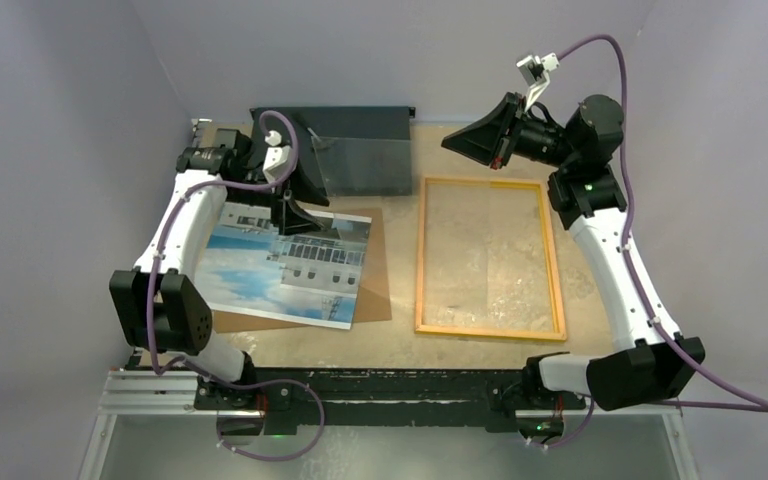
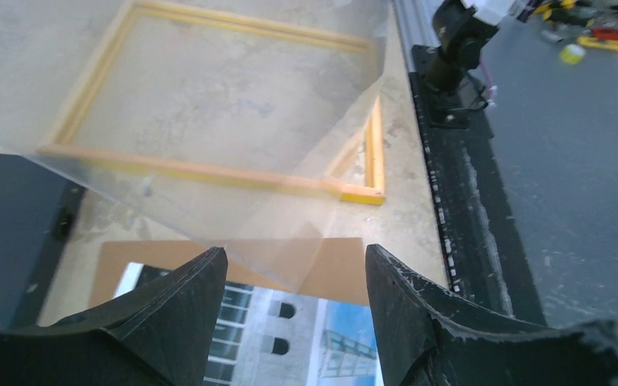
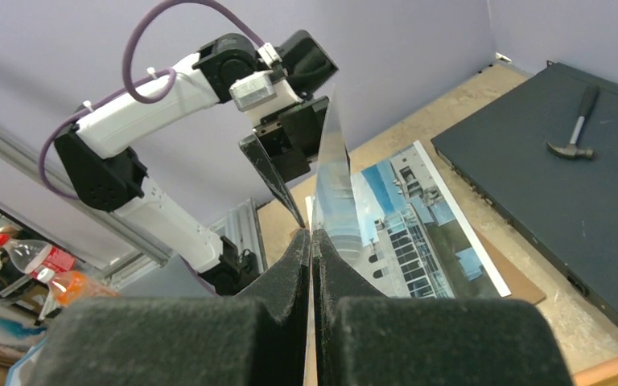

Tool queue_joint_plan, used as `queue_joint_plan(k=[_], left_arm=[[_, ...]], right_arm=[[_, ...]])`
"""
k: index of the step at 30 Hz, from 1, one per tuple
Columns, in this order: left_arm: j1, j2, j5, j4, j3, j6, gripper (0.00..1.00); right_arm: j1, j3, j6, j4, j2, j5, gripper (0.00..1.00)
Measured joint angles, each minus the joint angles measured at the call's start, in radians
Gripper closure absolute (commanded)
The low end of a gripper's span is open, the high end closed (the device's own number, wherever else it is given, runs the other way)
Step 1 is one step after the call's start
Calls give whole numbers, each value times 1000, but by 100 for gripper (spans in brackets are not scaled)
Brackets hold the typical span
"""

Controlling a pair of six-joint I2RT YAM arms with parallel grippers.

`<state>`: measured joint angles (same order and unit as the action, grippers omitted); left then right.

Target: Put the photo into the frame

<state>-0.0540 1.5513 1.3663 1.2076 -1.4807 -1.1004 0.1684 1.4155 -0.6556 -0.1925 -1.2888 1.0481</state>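
Note:
The photo (image 1: 280,265) lies face up on a brown backing board (image 1: 375,270) at the table's left; it also shows in the left wrist view (image 2: 290,338) and the right wrist view (image 3: 418,225). The yellow-orange frame (image 1: 490,331) lies flat at centre right, with bare table showing inside it, and also shows in the left wrist view (image 2: 209,170). My left gripper (image 1: 295,210) is open and empty high above the table. My right gripper (image 1: 460,140) is shut on a clear pane (image 3: 334,185), held on edge in the air towards the left gripper. The pane's corner hangs before the left fingers (image 2: 302,281).
A flat black box (image 1: 355,120) lies at the back of the table, with a hammer (image 3: 575,129) on it. The black base rail (image 1: 390,385) runs along the near edge. Purple-grey walls close in the back and sides.

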Motion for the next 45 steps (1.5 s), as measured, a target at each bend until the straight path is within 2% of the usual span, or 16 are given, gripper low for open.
queue_joint_plan(k=[6, 8, 12, 15, 18, 23, 27, 31, 34, 38, 45], left_arm=[[-9, 67, 52, 152, 13, -150, 24], [-9, 72, 60, 175, 26, -181, 13], [-10, 72, 61, 202, 26, -203, 6], [-10, 72, 37, 208, -4, -186, 4], [-11, 71, -7, 152, -76, -54, 3], [-12, 3, -187, -197, -72, 402, 0], [-12, -128, -280, -426, -7, 620, 0], [-12, -240, -240, -541, 80, 706, 0], [-12, -269, -190, -581, 166, 725, 0], [-12, -257, -167, -590, 278, 727, 0], [-13, -231, -133, -674, 343, 781, 2]], right_arm=[[2, -20, -31, -47, 0, 3, 100], [2, -23, -37, -51, 0, 3, 100], [2, -23, -42, -51, 0, 10, 100], [2, -23, -41, -49, 0, 10, 100], [2, -21, -41, -45, 0, 10, 100], [2, 0, -26, -6, 0, 10, 100], [2, 6, -18, 14, 0, 10, 100], [2, 11, -18, 21, 0, 10, 100], [2, 13, -26, 17, 0, 10, 100], [2, 13, -59, -22, 0, 15, 100], [2, 13, -123, -118, 2, 18, 100]])
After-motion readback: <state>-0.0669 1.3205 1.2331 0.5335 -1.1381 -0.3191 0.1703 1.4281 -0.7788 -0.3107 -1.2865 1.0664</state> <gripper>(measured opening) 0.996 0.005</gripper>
